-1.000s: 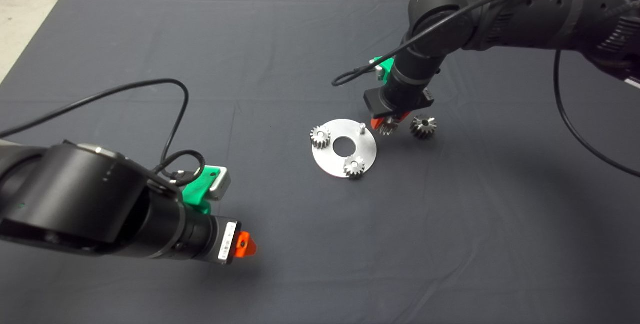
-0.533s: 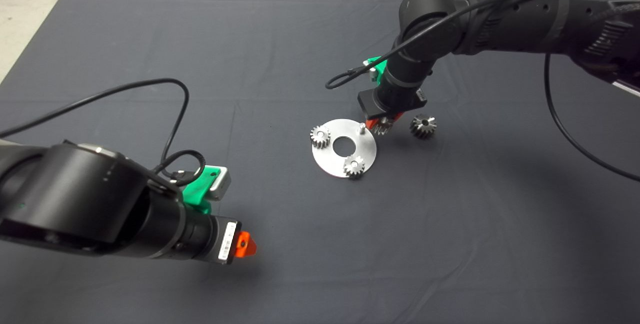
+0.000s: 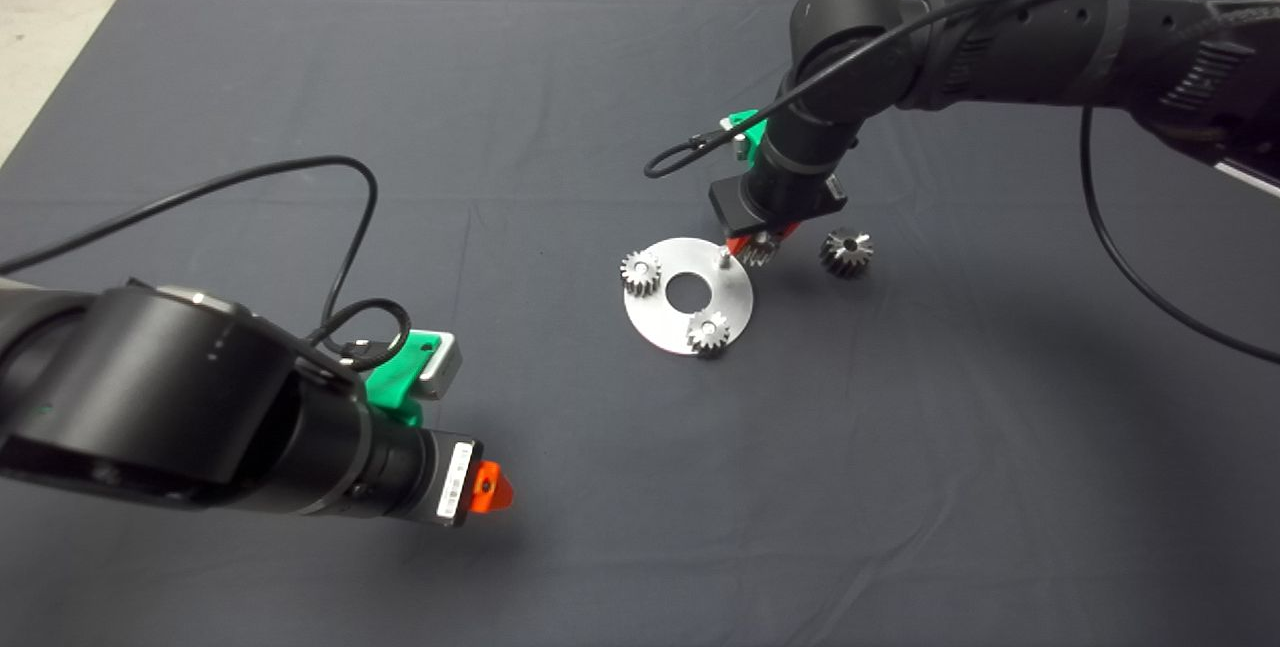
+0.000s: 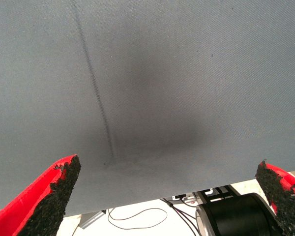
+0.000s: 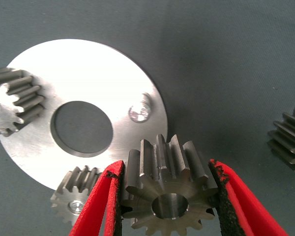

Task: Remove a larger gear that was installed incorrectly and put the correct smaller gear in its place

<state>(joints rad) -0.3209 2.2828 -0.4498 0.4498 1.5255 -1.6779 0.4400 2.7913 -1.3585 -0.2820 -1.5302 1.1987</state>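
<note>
Under me lies a dark grey mat (image 3: 560,87) that covers nearly the whole table. The cloth is not perfectly flat: soft folds run across it, and a thin dark crease (image 4: 96,93) shows in my left wrist view. Beyond the far edge of the mat I see a pale, light beige floor (image 3: 60,37), slightly speckled, which also goes down along the far left corner. In my left wrist view, past the mat's edge, a bright white floor (image 4: 137,223) appears with a thin cable (image 4: 137,216) lying on it in a loop. The light is even and soft, and it gives only blurred shadows on the mat.
</note>
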